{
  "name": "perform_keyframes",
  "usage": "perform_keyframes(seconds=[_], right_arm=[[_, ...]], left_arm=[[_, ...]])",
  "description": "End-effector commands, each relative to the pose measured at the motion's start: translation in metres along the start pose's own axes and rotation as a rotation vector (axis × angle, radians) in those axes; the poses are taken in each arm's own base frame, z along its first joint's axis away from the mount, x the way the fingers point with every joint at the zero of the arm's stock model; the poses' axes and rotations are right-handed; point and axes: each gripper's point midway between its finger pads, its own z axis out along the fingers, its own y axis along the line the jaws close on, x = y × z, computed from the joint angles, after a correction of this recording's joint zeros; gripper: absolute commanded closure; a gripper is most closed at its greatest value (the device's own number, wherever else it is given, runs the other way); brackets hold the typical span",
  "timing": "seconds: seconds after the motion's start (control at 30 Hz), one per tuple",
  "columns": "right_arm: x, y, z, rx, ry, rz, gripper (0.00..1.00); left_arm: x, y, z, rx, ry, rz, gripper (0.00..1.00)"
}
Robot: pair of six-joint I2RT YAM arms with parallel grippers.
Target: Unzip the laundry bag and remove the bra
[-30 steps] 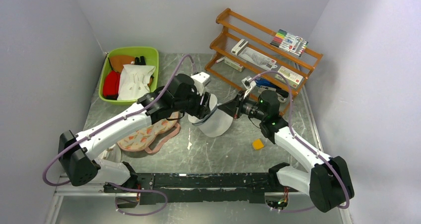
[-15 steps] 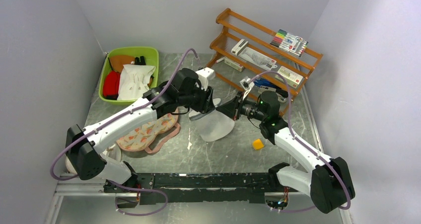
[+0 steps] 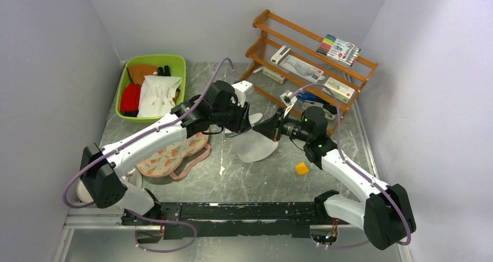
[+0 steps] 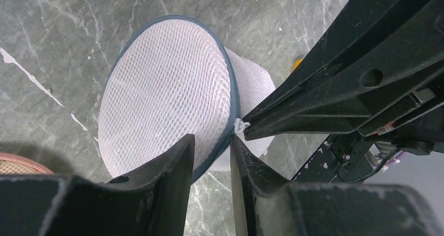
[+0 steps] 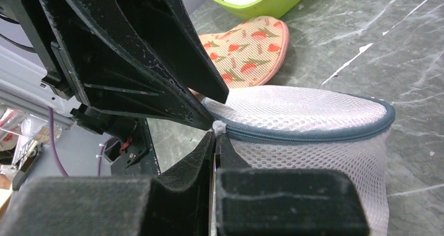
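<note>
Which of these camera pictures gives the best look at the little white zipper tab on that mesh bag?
The right wrist view: the zipper tab sits close up, mid-frame, pinched by the right claw on the rim of the laundry bag. The left wrist view shows it smaller; from the top camera it is too small to see.

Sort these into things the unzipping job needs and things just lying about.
In the job: round white mesh laundry bag with dark zipper rim; its white zipper pull; left gripper, on the rim; right gripper, on the pull.
Lying about: flat floral pad with pink edging; green plastic basket of cloths; orange wooden rack; small yellow block.
</note>
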Motion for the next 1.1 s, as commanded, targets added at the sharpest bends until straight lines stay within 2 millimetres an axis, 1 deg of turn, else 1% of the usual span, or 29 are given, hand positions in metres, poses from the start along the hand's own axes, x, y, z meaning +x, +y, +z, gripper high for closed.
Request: perform_keyframes(seconds=[0.0,0.1,0.17,0.23,0.37,0.4,0.47,0.63,0.77,0.9,1.0,1.07], right_arm=[[-0.008,0.01,0.0,-0.04,-0.029,-0.049,1.0],[-0.008,0.011,0.0,-0.039,-0.026,-0.052,1.0],[-0.008,0.011,0.0,-0.036,-0.023,-0.056,1.0],[-0.008,0.009,-0.001,-0.027,-0.023,-0.059,1.0],[-0.006,0.001,-0.002,0.024,-0.021,-0.055,1.0],[-0.006,-0.003,-0.002,0.042,-0.022,-0.051,1.0],[-0.005,-0.011,-0.002,0.089,-0.021,-0.037,1.0],[-0.005,-0.044,-0.006,0.277,-0.034,0.024,1.0],[-0.004,-0.066,-0.014,0.399,-0.057,0.105,1.0],[-0.005,-0.07,-0.014,0.388,-0.072,0.131,1.0],[-0.001,-0.074,-0.013,0.386,-0.062,0.153,1.0],[-0.002,-0.072,-0.01,0.354,-0.063,0.161,1.0]], left_arm=[[0.002,-0.001,0.01,0.024,0.013,0.006,0.58],[0.005,0.0,0.013,0.019,0.025,0.008,0.61],[0.005,0.001,0.013,0.018,0.024,0.013,0.67],[0.003,0.002,0.011,0.012,0.018,0.02,0.75],[-0.005,0.004,0.0,-0.006,-0.018,0.039,0.92],[-0.007,0.004,-0.004,-0.011,-0.032,0.041,0.93],[-0.013,0.003,-0.011,-0.011,-0.062,0.048,0.93],[-0.026,-0.003,-0.028,0.012,-0.134,0.072,0.93],[-0.03,-0.005,-0.039,0.022,-0.172,0.088,0.93],[-0.03,-0.005,-0.048,0.018,-0.19,0.093,0.93],[-0.031,-0.006,-0.054,0.024,-0.201,0.097,0.93],[-0.029,-0.006,-0.055,0.026,-0.199,0.099,0.93]])
